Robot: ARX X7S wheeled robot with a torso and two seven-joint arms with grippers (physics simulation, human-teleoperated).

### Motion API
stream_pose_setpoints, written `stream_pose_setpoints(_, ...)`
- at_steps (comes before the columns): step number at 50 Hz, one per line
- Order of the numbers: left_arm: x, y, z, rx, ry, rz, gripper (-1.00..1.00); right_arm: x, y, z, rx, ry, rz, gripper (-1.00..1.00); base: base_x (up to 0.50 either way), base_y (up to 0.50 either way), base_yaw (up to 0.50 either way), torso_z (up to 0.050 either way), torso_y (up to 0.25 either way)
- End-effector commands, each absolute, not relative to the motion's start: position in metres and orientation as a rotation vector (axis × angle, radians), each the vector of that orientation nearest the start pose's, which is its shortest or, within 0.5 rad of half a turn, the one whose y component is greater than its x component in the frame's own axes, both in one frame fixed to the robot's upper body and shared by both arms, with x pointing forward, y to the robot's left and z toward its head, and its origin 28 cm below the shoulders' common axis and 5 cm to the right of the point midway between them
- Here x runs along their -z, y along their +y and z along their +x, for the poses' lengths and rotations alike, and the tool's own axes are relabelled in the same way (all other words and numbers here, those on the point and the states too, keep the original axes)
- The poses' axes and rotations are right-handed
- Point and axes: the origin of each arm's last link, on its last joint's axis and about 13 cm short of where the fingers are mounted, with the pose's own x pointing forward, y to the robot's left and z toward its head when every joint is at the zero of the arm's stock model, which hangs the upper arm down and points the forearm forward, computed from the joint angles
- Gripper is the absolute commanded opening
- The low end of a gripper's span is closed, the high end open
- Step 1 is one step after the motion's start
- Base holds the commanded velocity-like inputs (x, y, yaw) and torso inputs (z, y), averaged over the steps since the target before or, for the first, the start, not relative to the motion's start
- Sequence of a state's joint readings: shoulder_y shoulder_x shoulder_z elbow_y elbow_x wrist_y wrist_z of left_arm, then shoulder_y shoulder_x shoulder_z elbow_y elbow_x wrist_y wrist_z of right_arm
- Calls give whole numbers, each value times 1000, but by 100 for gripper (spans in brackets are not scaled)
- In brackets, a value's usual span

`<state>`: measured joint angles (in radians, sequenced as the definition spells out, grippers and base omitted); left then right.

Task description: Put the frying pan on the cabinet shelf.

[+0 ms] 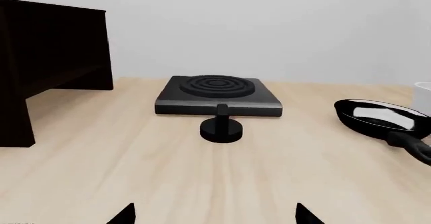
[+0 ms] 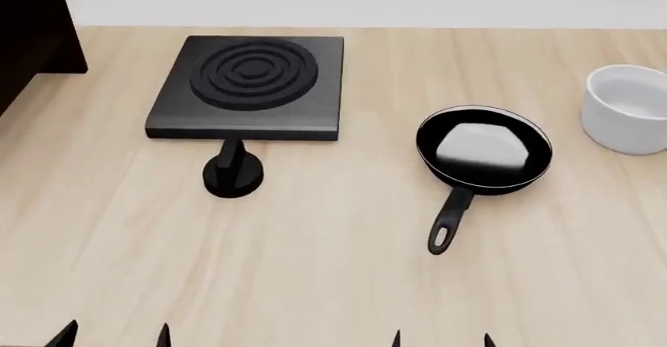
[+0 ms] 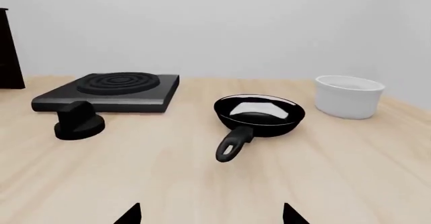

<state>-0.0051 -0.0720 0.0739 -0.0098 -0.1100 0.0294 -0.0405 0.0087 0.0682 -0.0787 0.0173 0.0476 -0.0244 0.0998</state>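
One pan [image 2: 483, 145] lies on the worktop [image 2: 333, 284] (between burner [image 2: 250, 87] and pot [image 2: 626, 108]), handle [image 2: 449, 220] pointing toward the robot. Both grippers, left [image 2: 112, 335] and right [image 2: 442, 339], have jaws released, holding nothing.

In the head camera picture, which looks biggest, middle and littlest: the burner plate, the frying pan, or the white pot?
1. burner plate, clearly biggest.
2. frying pan, counting its long handle.
3. white pot, littlest, though the picture's edge cuts part of it off, so this one is less sure.

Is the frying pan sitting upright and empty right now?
Upright and empty: the frying pan rests flat on the table, its pale inner face bare.
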Motion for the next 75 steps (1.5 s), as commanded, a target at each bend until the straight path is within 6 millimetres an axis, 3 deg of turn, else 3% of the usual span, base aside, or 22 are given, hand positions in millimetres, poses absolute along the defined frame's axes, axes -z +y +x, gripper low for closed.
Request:
stream_pose_setpoints(1,-14,207,211,34,-21,-49,100,-14,-97,211,25,-15,-21,100,0,0,0,50,0)
stream_pose_setpoints(16,-15,206,212,20,-15,-76,100,-10,-98,212,23,-10,-14,100,0,0,0,50,0)
stream_pose_setpoints(36,-14,205,211,20,0,-92,100,-11,-99,212,46,-42,-1,100,0,0,0,0,0)
stream_pose_setpoints(55,-16,204,210,28,3,-89,100,-14,-98,210,45,-57,-26,100,100,467,0,0,0)
stream_pose_setpoints(75,-15,204,211,35,9,-87,100,-8,-100,200,83,-50,-36,100,89,17,0,0,0)
